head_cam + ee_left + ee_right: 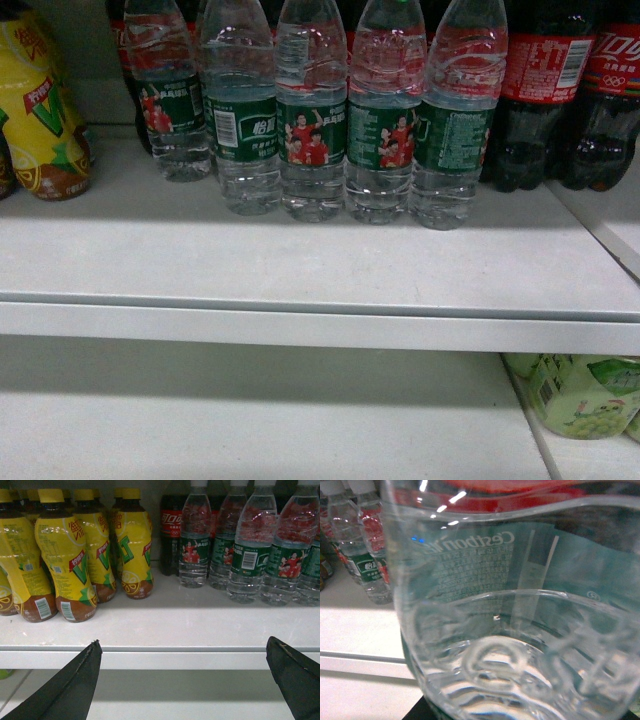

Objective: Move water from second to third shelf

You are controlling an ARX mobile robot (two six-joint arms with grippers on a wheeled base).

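The clear ribbed plastic water bottle with a dark green label (520,610) fills the right wrist view, apparently grasped by the right end effector, though I cannot tell; keep it upright, lower gently. The left end effector (185,680) hangs released below the white shelf (160,630)

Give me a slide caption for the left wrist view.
Open left gripper facing a shelf of yellow lemon-tea bottles, water bottles and a cola bottle.
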